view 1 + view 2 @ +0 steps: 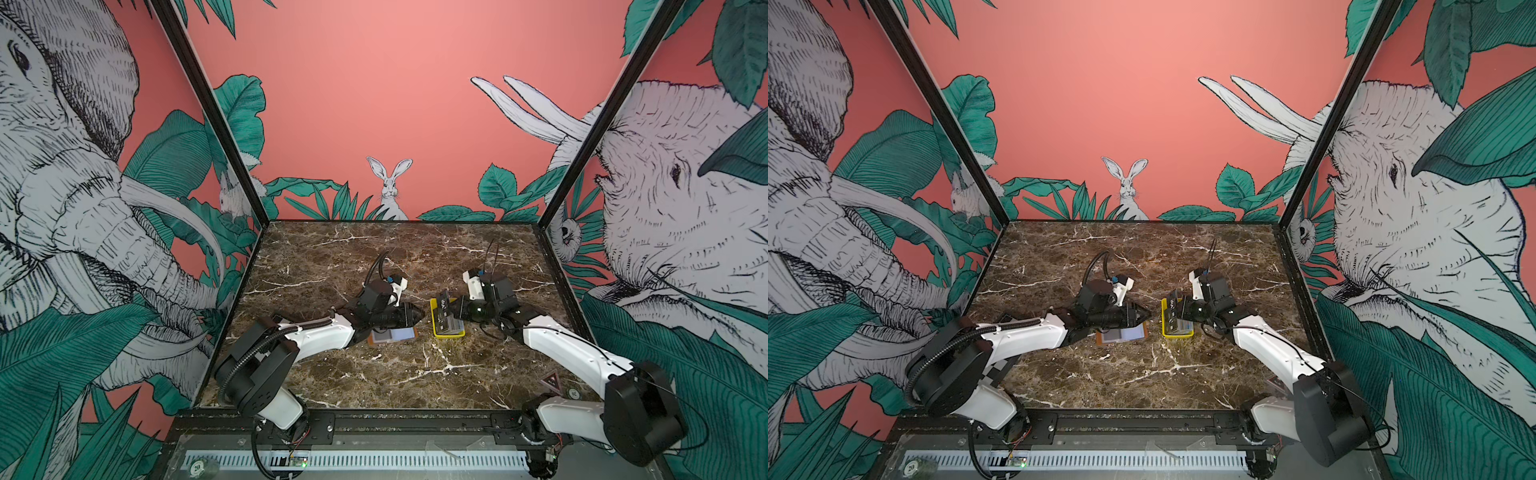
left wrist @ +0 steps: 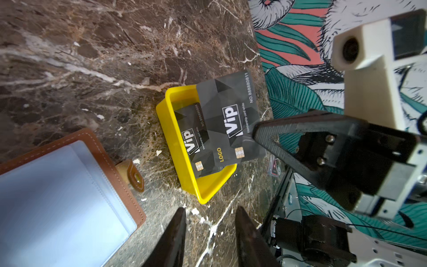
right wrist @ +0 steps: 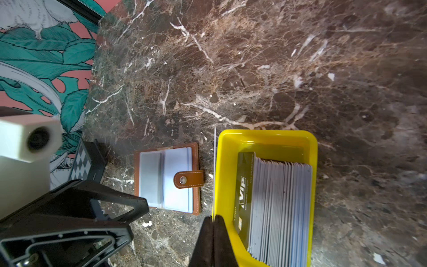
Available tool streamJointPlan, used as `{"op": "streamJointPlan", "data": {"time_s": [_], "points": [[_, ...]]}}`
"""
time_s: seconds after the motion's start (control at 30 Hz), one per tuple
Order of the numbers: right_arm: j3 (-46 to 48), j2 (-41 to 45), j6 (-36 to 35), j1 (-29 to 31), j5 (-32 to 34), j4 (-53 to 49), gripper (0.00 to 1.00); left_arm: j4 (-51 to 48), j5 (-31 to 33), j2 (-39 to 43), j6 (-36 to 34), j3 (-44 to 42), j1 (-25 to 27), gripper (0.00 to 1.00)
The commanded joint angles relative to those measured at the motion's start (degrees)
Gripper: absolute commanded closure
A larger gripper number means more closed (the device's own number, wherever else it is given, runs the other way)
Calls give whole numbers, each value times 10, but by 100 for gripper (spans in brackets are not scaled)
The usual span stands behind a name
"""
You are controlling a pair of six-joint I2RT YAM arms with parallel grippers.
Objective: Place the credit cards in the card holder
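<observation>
**One card lifted at the tray's rim, card holder open beside it**

Your credit cards [image 3: 277, 208] sit packed on edge, leaning, inside the yellow tray [image 3: 265, 135]. A single card [image 2: 231, 115] with white "Vip" lettering is raised over the tray's rim on the card holder's side. Your right pincer [image 3: 213, 222] is clamped on that card, jaws pressed together on its edge. The card holder [image 3: 166, 178] lies open on the marble surface [image 3: 254, 69] just beside the tray. It does not touch the tray, its clear sleeves face up and its snap tab points toward the tray. Your left pincer [image 2: 210, 210] hangs over the bare strip between card holder and tray, jaws apart and gripping nothing.
</observation>
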State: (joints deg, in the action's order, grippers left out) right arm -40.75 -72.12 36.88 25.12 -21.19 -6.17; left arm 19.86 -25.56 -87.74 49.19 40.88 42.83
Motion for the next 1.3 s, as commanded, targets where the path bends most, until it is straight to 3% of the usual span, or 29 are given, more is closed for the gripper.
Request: {"op": "streamJointPlan", "data": {"time_s": [0.0, 0.4, 0.8, 1.27], "points": [[-1, -7, 21, 2, -40, 56, 100, 112, -60, 12, 48, -39, -31, 62], [-20, -39, 109, 5, -145, 164, 100, 255, -187, 3, 121, -50, -81, 56], [3, -16, 202, 5, -180, 265, 100, 429, -274, -52, 263, -74, -128, 55], [36, -22, 244, 17, -213, 338, 100, 423, -294, -57, 263, -47, -130, 60]]}}
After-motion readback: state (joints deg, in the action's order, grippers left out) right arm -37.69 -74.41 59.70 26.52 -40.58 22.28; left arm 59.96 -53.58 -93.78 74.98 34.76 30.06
